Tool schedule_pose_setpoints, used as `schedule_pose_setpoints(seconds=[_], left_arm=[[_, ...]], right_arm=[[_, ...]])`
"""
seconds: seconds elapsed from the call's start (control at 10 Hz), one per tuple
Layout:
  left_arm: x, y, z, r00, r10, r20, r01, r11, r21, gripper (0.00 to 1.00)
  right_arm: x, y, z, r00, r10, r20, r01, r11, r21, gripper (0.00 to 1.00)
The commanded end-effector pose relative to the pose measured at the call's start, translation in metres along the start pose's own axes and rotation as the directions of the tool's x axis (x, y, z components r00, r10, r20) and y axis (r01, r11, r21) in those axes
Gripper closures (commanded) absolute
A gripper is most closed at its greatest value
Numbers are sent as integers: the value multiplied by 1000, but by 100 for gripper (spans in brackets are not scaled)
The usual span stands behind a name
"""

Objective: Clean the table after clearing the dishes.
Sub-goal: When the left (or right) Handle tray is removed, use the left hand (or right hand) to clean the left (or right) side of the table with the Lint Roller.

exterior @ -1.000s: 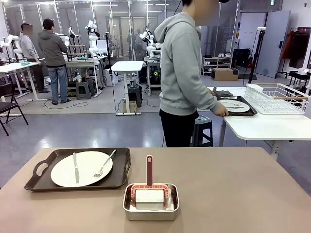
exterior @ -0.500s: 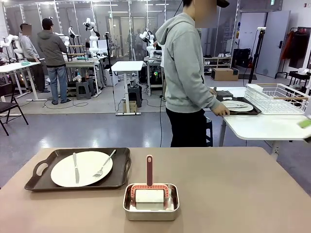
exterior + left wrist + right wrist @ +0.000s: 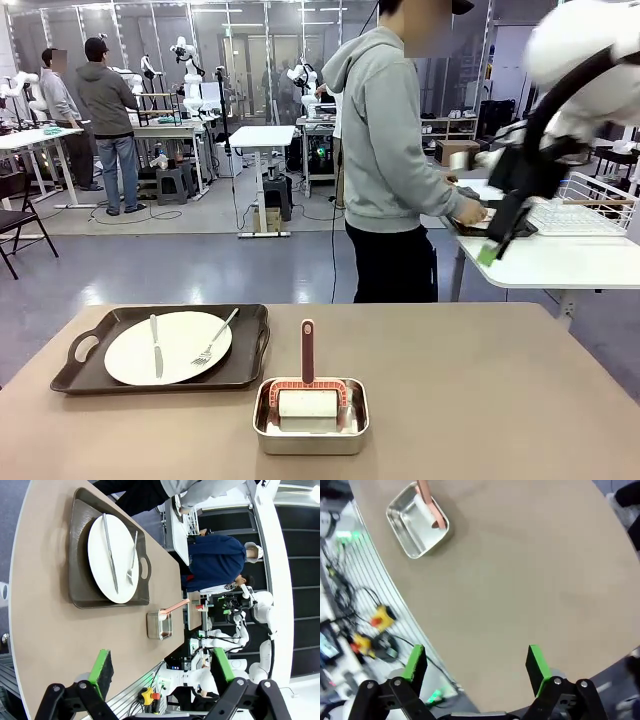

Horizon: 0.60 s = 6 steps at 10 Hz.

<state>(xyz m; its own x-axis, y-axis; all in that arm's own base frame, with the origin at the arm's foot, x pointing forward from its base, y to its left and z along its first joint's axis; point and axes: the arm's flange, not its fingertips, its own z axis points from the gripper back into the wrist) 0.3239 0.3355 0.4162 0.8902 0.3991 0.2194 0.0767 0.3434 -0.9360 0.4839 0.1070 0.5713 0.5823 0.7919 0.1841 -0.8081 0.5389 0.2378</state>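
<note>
The left gripper (image 3: 162, 666) hangs by the near edge of the table (image 3: 55, 630), its fingers (image 3: 102, 666) spread wide, with nothing between them. The right gripper (image 3: 475, 662), high over the table's right side, is equally wide apart and empty. It is well clear of the metal pan (image 3: 417, 520). A white plate (image 3: 168, 347) with a knife (image 3: 155, 345) and fork (image 3: 215, 340) sits on its dark tray (image 3: 250, 340) at the near left, untouched.

Left fingers (image 3: 103, 667) apart; right fingers (image 3: 414, 663) apart

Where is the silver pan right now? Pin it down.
In the front view the silver pan sits on the tan table near its near edge, about mid-table, just right of the dark tray holding a plate.
</note>
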Motion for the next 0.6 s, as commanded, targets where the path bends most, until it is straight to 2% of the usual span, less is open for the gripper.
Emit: schedule_pose_setpoints(seconds=[0.0,0.1,0.3,0.4,0.5], left_arm=[[-2,0,1,1000,-8,0,8,1000,-3,0],[-2,0,1,1000,-8,0,8,1000,-3,0],[-2,0,1,1000,-8,0,8,1000,-3,0],[-2,0,1,1000,-8,0,8,1000,-3,0],[-2,0,1,1000,-8,0,8,1000,-3,0]], right_arm=[[35,12,-36,975,191,-112,-206,969,-139,0],[51,28,-57,955,239,-177,-271,943,-191,0],[61,48,-83,928,285,-241,-336,918,-208,0],[59,52,-89,923,285,-257,-345,910,-229,0],[51,46,-86,944,229,-236,-287,925,-251,0]])
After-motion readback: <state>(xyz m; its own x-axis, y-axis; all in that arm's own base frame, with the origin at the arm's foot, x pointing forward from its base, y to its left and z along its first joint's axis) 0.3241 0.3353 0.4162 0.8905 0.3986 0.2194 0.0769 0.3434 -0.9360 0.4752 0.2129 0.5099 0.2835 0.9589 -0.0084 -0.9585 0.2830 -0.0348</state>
